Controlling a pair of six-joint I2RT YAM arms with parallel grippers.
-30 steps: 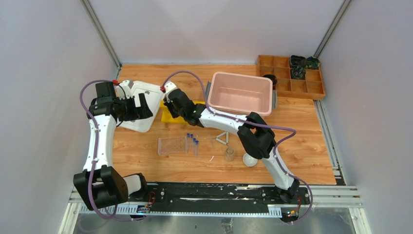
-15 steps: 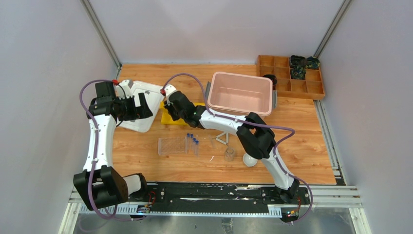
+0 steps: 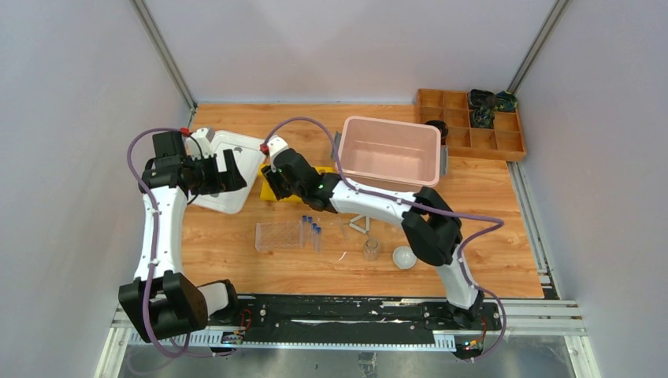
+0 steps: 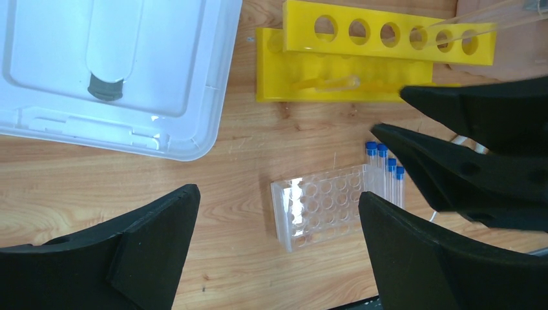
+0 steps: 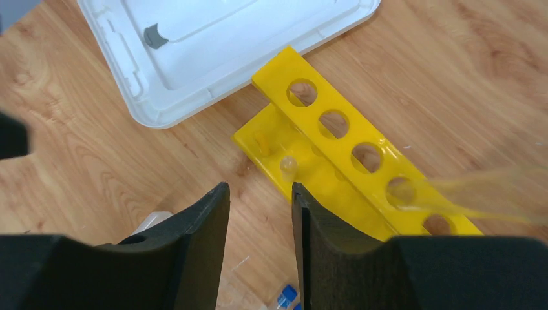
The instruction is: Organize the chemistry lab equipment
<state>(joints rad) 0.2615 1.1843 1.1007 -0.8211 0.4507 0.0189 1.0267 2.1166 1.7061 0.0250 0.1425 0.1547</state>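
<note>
The clear plastic tube rack (image 3: pixel 277 235) lies on the table, also in the left wrist view (image 4: pixel 326 206). Several blue-capped tubes (image 3: pixel 312 229) lie against its right end (image 4: pixel 386 169). The white triangle (image 3: pixel 360 224), a glass cup (image 3: pixel 370 250) and the white round dish (image 3: pixel 404 257) sit to the right. My left gripper (image 3: pixel 227 171) is open and empty, high above the white lid. My right gripper (image 3: pixel 273 178) hangs over the yellow rack (image 5: pixel 336 161), open by a narrow gap and empty (image 5: pixel 258 187).
The yellow rack (image 4: pixel 362 61) holds a long clear tube (image 4: pixel 478 16) leaning in one hole and a short one (image 5: pixel 287 165) on its base. A white lid (image 3: pixel 228 169) lies at the left, a pink tub (image 3: pixel 389 150) behind, a wooden tray (image 3: pixel 471 130) at the back right.
The right arm's elbow has swung right and toward the near edge, and its gripper has shifted slightly over the yellow rack. The left arm has not moved.
</note>
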